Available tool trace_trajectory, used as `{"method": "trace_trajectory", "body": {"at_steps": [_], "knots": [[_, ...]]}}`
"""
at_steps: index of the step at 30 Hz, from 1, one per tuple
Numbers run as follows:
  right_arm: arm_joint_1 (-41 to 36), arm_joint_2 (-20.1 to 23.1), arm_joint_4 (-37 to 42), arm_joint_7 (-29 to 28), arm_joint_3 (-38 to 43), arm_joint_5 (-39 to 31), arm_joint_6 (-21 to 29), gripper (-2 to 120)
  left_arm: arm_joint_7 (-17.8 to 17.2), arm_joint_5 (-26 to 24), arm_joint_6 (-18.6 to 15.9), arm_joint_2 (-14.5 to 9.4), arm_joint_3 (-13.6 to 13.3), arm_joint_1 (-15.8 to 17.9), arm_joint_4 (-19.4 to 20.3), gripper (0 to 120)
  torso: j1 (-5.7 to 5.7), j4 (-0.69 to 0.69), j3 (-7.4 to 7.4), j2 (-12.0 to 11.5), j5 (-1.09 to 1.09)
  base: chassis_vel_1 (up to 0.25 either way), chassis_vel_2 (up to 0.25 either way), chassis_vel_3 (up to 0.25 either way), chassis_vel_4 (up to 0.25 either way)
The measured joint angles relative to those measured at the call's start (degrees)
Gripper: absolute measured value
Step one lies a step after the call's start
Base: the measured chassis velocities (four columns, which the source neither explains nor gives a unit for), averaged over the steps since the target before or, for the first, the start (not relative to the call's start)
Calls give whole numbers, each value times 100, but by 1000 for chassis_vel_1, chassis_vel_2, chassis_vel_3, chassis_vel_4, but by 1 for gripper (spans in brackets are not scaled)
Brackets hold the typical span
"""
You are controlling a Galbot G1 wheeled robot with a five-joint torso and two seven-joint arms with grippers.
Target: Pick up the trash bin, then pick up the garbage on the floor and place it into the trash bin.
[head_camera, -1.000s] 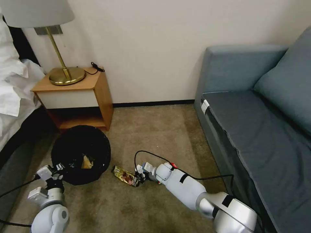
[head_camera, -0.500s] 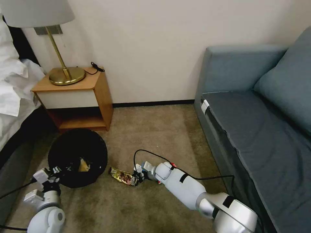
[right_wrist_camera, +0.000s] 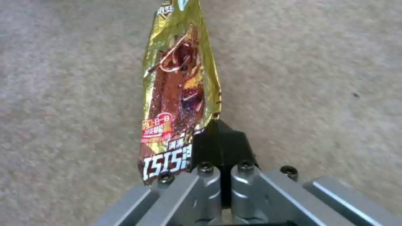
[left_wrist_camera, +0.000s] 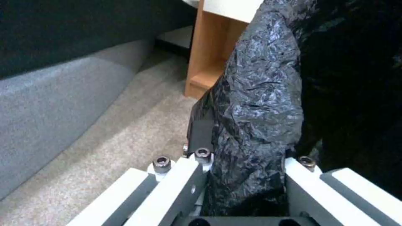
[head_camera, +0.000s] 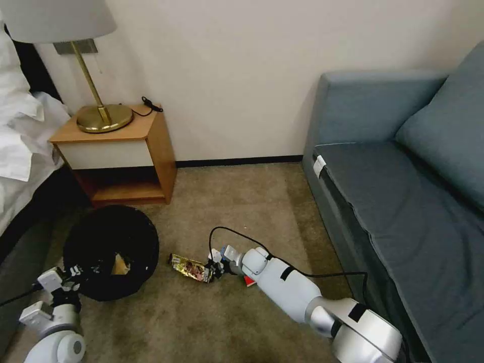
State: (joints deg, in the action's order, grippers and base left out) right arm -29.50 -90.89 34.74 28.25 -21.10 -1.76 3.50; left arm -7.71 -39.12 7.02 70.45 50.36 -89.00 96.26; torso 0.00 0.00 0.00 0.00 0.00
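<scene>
Already the right claw (right_wrist_camera: 218, 157) pinches the gold-brown bar wrapper (right_wrist_camera: 180, 94) by one edge; it could slip. Left claw (left_wrist_camera: 247, 175) clamps the trash bin (head_camera: 108, 249) rim.

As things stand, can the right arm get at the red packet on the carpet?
Probably not yet: the right gripper is shut on the gold-brown wrapper, and the red packet lies tucked beneath that arm's wrist. The left gripper holds the trash bin.

trash bin (left_wrist_camera: 259, 94) – crinkly glossy plastic | wrapper (right_wrist_camera: 180, 94) – shiny foil | carpet (right_wrist_camera: 62, 78) – matt
</scene>
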Motion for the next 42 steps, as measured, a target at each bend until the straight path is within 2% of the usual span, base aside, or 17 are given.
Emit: {"method": "trace_trajectory", "body": {"at_steps": [10, 25, 33, 38, 42], "knots": [[-98, 313, 306, 2, 353, -49, -36, 0, -15, 41, -3, 68, -27, -7, 6, 3, 0, 0, 0, -1, 1, 0, 0, 0, 0], [-260, 926, 1624, -69, 1336, -1314, 284, 0, -127, 137, -93, 113, -142, 68, 133, 3, 0, -1, 0, -1, 1, 0, 0, 0, 0], [-47, 1113, 2923, -183, 854, -2208, 681, 0, -213, 248, -188, 131, -314, 286, -3, 3, 0, -1, 0, 0, 0, 0, 0, 0, 0], [75, 928, 3682, -425, 343, -2827, 870, 0, -301, 291, -286, 97, -440, 633, -328, 3, 0, 0, 0, -1, 0, 0, 0, 0, 0], [119, 809, 3906, -526, 105, -3019, 943, 0, -363, 291, -360, 114, -501, 775, -369, 3, 0, 0, 0, -1, 0, 0, 0, 0, 0]]}}
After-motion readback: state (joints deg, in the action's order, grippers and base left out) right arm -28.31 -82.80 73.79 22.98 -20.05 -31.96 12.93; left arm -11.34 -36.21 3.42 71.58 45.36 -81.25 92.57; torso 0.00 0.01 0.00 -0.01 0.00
